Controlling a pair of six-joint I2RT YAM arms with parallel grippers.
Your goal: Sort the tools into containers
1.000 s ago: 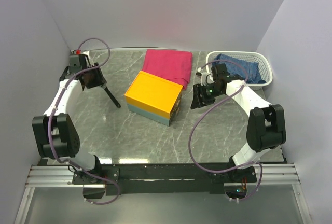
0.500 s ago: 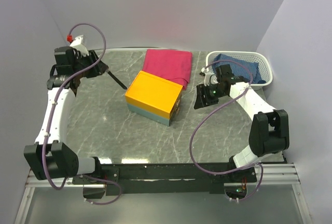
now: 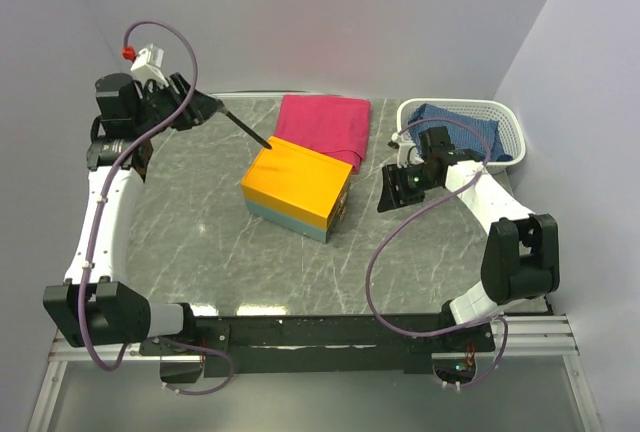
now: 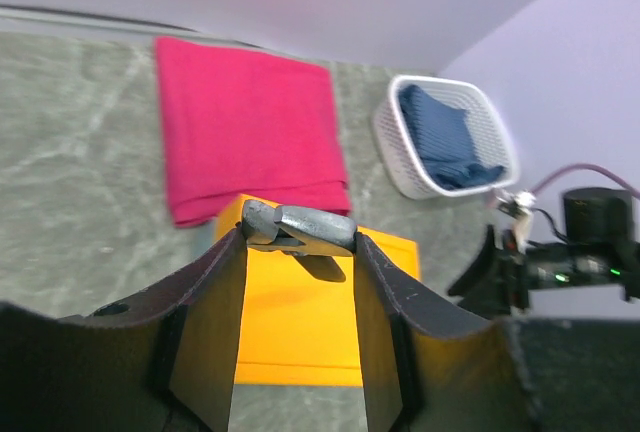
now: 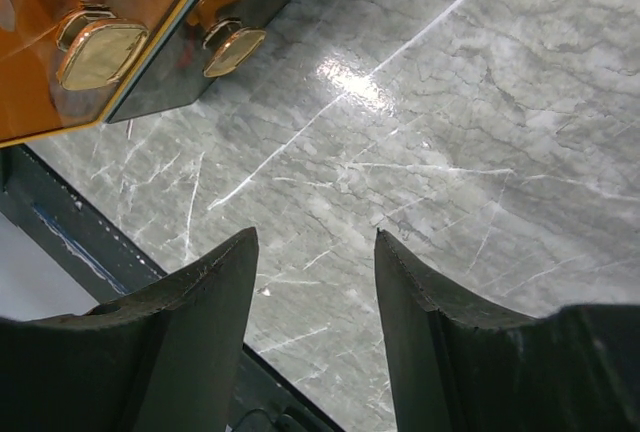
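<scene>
Wrench (image 4: 300, 228) in left gripper (image 4: 297, 244), apparently above box (image 4: 300, 337).

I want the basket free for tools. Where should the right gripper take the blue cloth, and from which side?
Probably best: pinch a raised fold near the middle of the blue cloth, coming straight down from above. It lies bunched inside the white basket, whose walls block a sideways approach, and its crumpled folds offer something to close on.

Overhead looks down; wrist views close; box (image 3: 297, 187) shared overhead, left wrist.
</scene>
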